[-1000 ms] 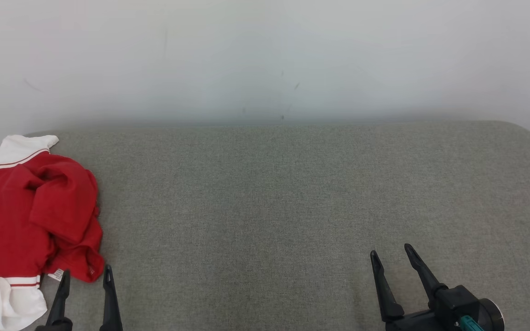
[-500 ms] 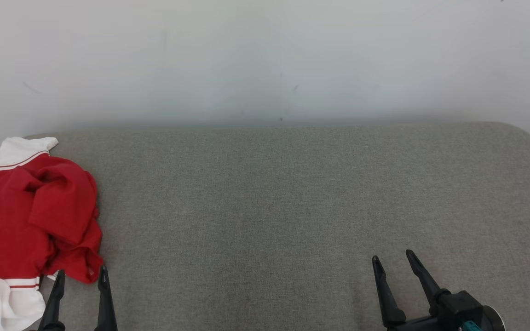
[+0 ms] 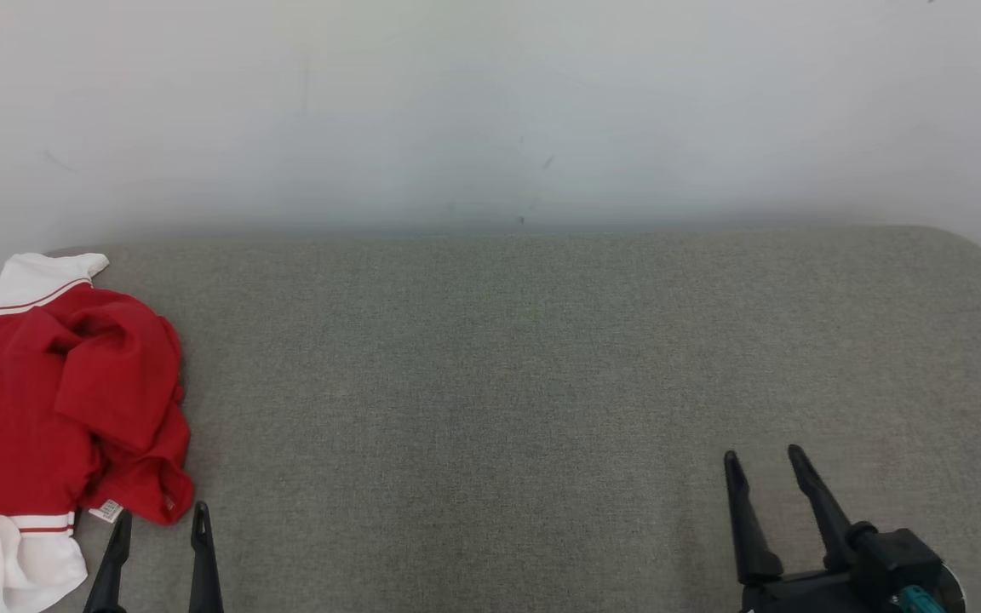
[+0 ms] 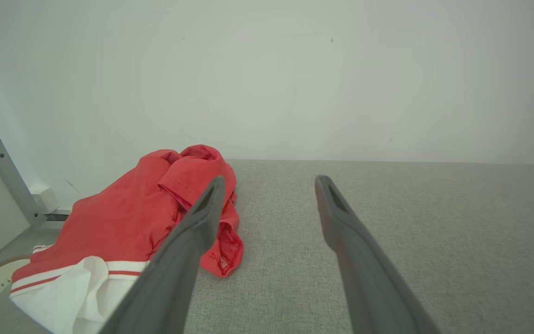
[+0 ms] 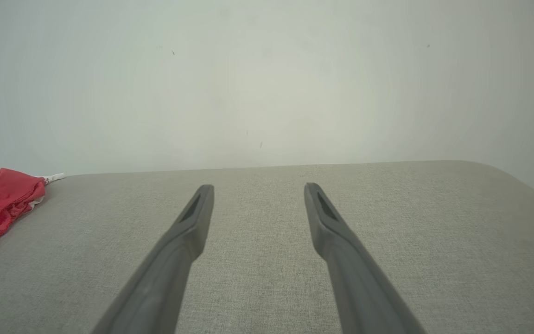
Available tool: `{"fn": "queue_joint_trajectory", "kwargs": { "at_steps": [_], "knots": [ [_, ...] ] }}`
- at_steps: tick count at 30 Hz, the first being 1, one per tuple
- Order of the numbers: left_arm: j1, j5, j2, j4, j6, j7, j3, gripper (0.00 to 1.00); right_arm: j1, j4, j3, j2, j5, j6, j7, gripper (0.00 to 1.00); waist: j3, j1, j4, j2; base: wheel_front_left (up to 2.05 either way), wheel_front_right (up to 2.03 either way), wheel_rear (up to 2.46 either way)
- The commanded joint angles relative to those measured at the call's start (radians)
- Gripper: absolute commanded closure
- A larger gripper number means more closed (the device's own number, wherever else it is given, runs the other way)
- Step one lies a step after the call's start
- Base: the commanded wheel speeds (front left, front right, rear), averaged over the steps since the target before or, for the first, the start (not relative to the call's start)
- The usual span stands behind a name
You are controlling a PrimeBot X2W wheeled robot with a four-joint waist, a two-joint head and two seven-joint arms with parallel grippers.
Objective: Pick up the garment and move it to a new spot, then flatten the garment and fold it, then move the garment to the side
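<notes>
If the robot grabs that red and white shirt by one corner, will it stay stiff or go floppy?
Probably floppy: the shirt lies crumpled in soft folds, so a pinched corner would likely lift while the rest dangles. It looks thin, so probably light. Pushed across the woven grey surface, it may bunch rather than slide.

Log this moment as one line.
stage: pickup not started | garment: crumpled, left end of grey cushion | left claw: open, at garment's near edge | right claw: open, empty
</notes>
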Motion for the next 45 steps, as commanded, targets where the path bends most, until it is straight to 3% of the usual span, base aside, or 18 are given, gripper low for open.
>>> {"fn": "queue_joint_trajectory", "kwargs": {
  "at_steps": [1, 10, 21, 45],
  "knots": [
    [0.005, -0.011, -0.001, 0.002, -0.004, -0.005, -0.001, 0.0, 0.013, -0.002, -0.015, -0.003, 0.015, -0.002, -0.003, 0.0, -0.001, 0.0, 0.0, 0.0, 0.0, 0.0, 0.0],
    [-0.002, -0.023, -0.001, 0.014, 0.01, -0.005, -0.002, 0.0, 0.013, -0.019, -0.061, -0.003, 0.029, -0.002, -0.003, 0.0, -0.002, 0.0, -0.005, 0.0, 0.0, 0.0, 0.0],
    [-0.003, -0.027, -0.001, 0.065, 0.033, -0.005, -0.006, 0.0, 0.019, -0.006, -0.049, -0.003, 0.022, -0.002, -0.003, 0.0, -0.009, 0.0, -0.008, 0.0, 0.0, 0.0, 0.0],
    [-0.012, 0.0, -0.001, 0.15, 0.042, -0.005, 0.004, 0.0, 0.009, 0.041, -0.044, -0.003, -0.004, -0.002, -0.003, 0.0, -0.022, 0.0, 0.0, 0.0, 0.0, 0.0, 0.0]
  ]
}}
